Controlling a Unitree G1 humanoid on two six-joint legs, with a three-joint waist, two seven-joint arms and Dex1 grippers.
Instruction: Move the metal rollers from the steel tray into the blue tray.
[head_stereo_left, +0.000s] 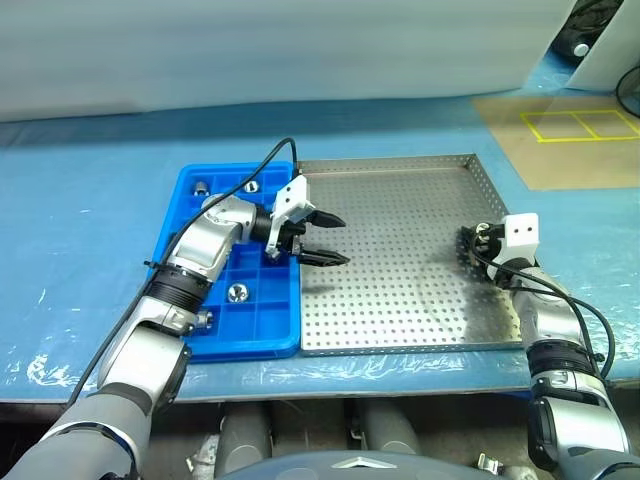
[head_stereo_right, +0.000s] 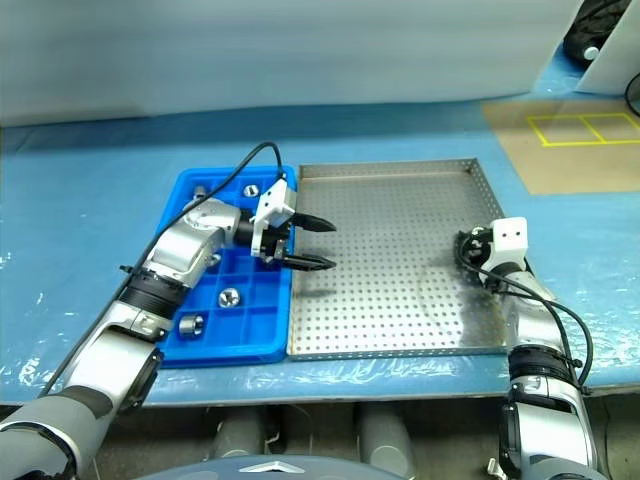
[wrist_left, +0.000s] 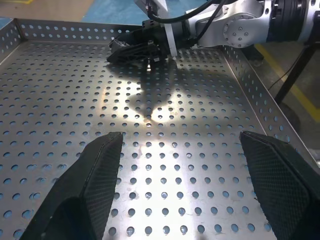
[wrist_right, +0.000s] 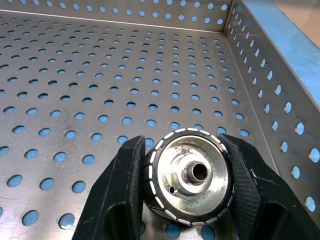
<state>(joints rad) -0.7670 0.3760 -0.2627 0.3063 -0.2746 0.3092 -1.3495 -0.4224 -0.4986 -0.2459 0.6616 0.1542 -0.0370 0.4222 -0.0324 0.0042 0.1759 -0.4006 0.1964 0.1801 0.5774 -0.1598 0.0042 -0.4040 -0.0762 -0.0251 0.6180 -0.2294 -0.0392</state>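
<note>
We see the right gripper (wrist_right: 190, 200) pinching a shiny silver metal roller (wrist_right: 192, 175) near the right rim of the perforated square steel tray (head_stereo_left: 400, 290). The left gripper (head_stereo_left: 325, 238) hangs spread over its left edge. The blue gridded plastic tray (head_stereo_left: 262, 325) holds at least five more rollers (head_stereo_left: 238, 292).
</note>
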